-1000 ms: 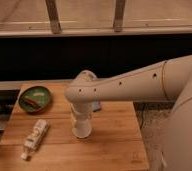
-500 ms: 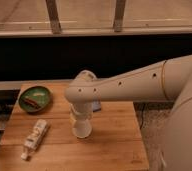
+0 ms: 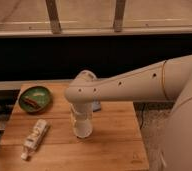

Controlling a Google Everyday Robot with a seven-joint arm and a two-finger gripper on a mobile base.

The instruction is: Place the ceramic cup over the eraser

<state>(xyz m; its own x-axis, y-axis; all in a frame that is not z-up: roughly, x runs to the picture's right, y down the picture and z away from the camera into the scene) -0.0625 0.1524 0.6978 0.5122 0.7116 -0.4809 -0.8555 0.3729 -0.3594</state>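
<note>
The ceramic cup, small and white, stands on the wooden table near its middle, its base touching the wood. My gripper points straight down right over the cup, at the end of the white arm that reaches in from the right. The gripper's lower end merges with the cup's upper part. The eraser is hidden from this view.
A green bowl with something brown in it sits at the table's back left. A white-and-tan tube-shaped packet lies at the front left. A light-blue pad peeks out just behind the arm. The table's right edge borders speckled floor.
</note>
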